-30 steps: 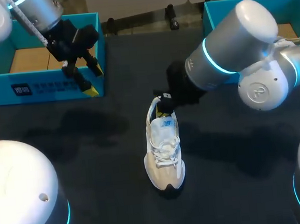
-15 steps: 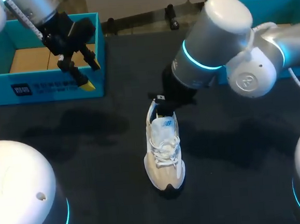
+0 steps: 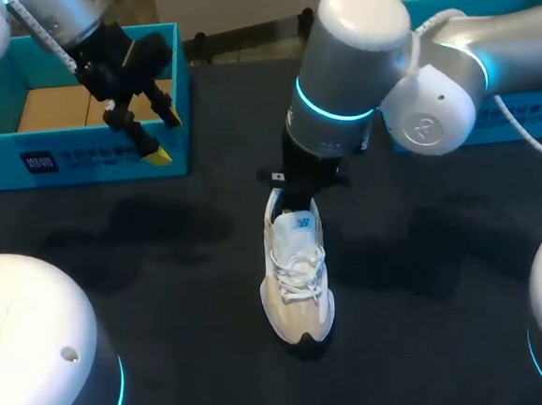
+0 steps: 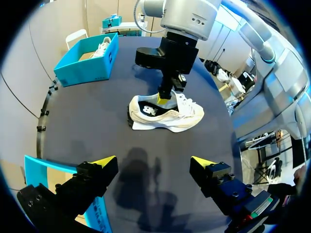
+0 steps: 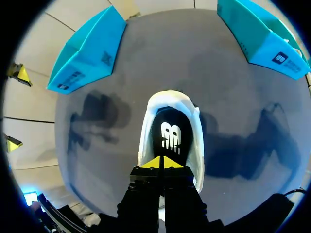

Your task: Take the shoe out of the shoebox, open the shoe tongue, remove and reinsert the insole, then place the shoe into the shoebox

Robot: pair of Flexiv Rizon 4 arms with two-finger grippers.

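A white and beige sneaker (image 3: pixel 296 276) stands upright mid-table, toe toward me. Its black insole (image 5: pixel 170 133) with a white logo lies inside. My right gripper (image 3: pixel 290 199) comes down into the heel opening, and its yellow tips (image 5: pixel 162 162) are shut together by the tongue. Whether they pinch the insole I cannot tell. In the left wrist view that gripper (image 4: pixel 163 98) stands over the shoe (image 4: pixel 165 111). My left gripper (image 3: pixel 167 137) hangs open and empty over the front wall of the left shoebox (image 3: pixel 80 161), far from the shoe, both fingers spread wide (image 4: pixel 153 162).
A second teal shoebox (image 3: pixel 540 106) stands at the back right, partly behind my right arm; it holds another white shoe (image 4: pixel 102 47). Both boxes flank the shoe in the right wrist view (image 5: pixel 85 53) (image 5: pixel 262 36). Dark tabletop surrounds the sneaker.
My right arm's upper joints have swung leftward over the shoe while its gripper stayed by the tongue. The left gripper rose slightly, then held still. The shoe has not moved.
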